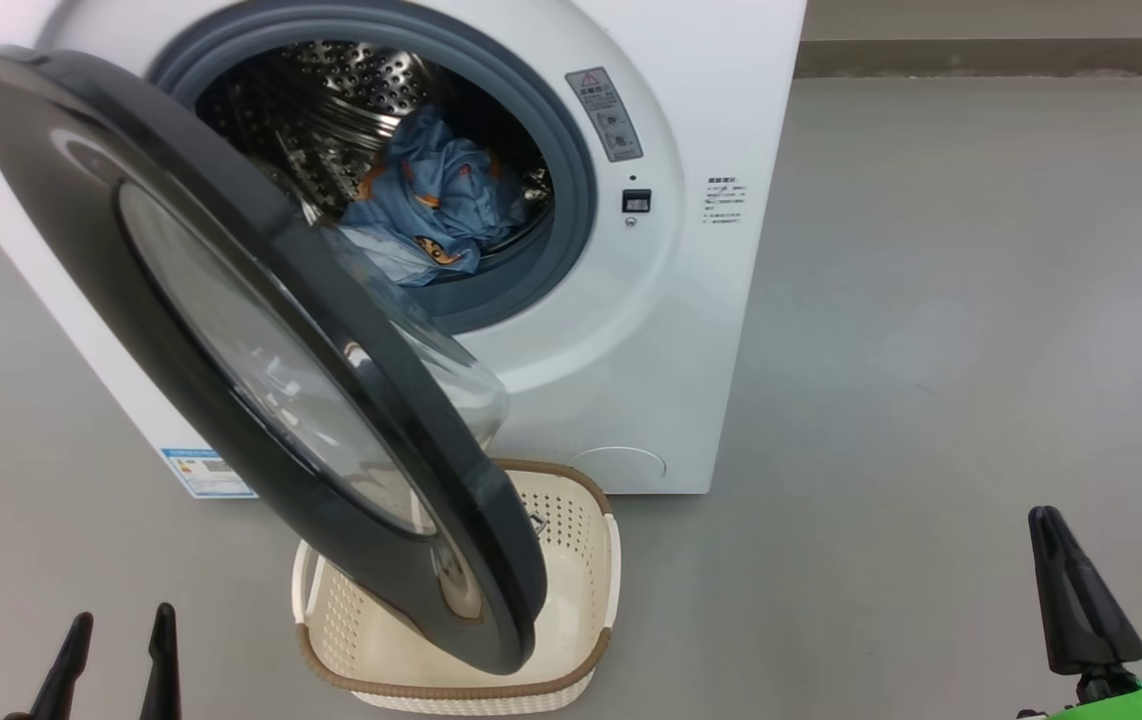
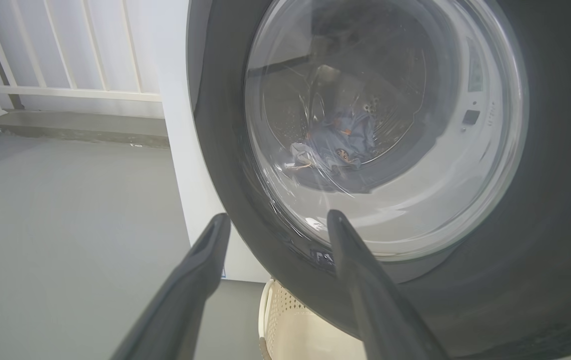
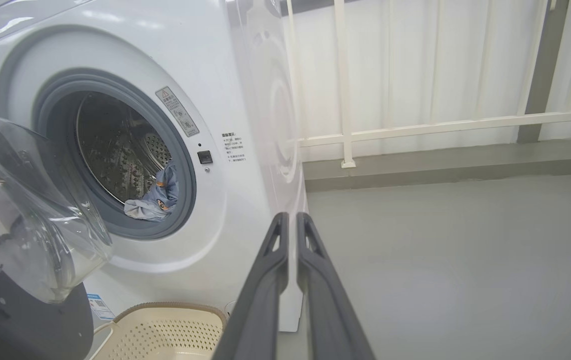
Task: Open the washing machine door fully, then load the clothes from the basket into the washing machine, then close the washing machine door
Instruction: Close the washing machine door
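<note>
Bright, even light; glare on the washing machine door [image 1: 231, 330] glass.

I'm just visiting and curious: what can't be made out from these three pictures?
In the head view:
- The large round glossy black washing machine door covers part of the small cream perforated plastic basket, hiding much of its floor.
- The light blue printed clothes lie bunched in the drum; their number is unclear.
- The print on the grey warning sticker is too small to read.
- The bottom edge cuts off the left gripper.

Blue clothes [image 3: 154, 201] inside the washing machine [image 3: 225, 100], door [image 3: 30, 220] open, basket [image 3: 165, 330] below.
</note>
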